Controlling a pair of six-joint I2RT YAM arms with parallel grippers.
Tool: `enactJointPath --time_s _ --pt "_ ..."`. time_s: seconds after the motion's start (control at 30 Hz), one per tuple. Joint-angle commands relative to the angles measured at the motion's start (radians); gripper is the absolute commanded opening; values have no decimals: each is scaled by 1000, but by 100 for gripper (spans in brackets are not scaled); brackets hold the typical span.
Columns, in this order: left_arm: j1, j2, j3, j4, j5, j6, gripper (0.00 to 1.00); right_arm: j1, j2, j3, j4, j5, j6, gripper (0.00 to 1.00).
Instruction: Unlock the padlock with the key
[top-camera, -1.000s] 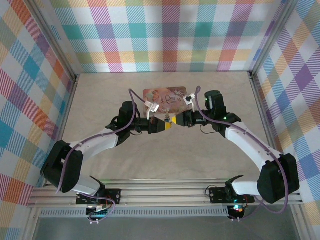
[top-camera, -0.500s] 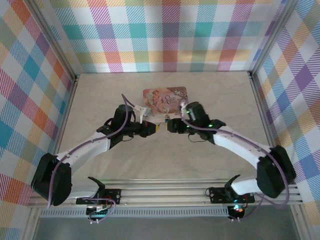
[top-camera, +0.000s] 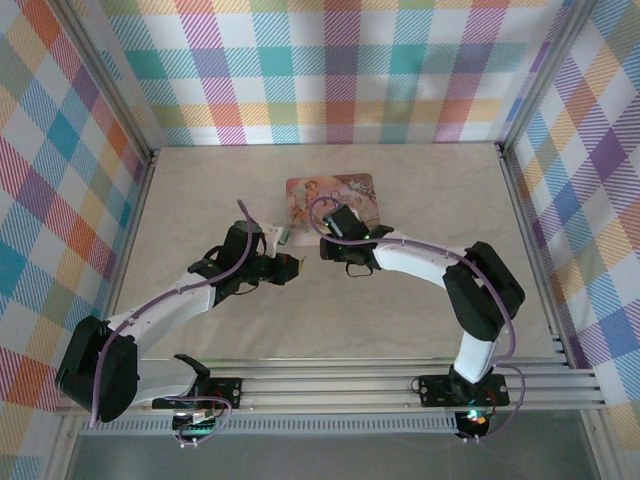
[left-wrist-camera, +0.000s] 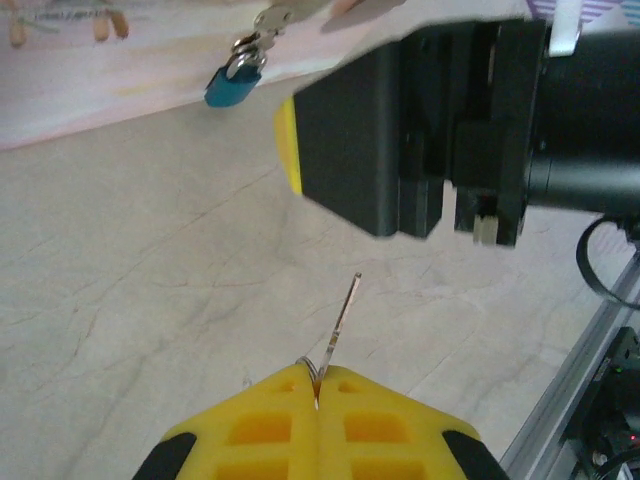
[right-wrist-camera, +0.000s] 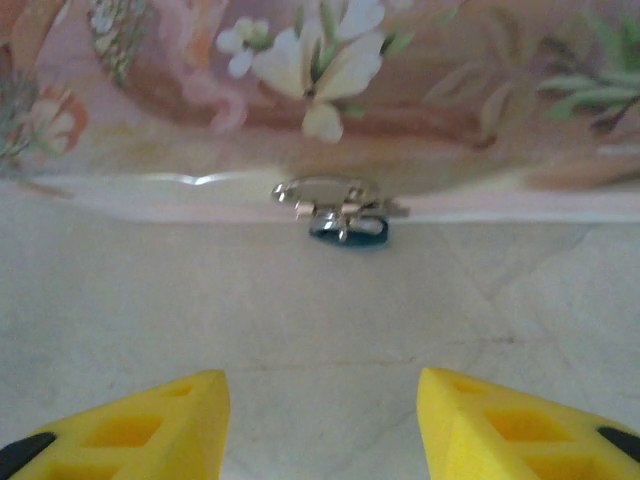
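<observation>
Left wrist — one key, one padlock

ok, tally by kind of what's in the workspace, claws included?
padlock: 1
key: 1
pink tin: 1
claws: 2, left claw shut on the key, right claw open
total: 5
</observation>
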Motion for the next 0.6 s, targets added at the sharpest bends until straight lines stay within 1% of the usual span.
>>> enactJointPath --time_s 0.0,0.23,0.43,0.57 --pt "8 -4 -20 17 -20 3 0 3 42 28 47 67 -20 52" --pt "8 -14 -44 47 -44 -3 0 0 148 104 52 88 -74 50" --pt "8 -30 -84 82 -68 -2 0 -8 189 129 54 101 -72 49" --pt "8 -43 -96 87 -80 -1 0 -18 202 136 55 102 -81 46"
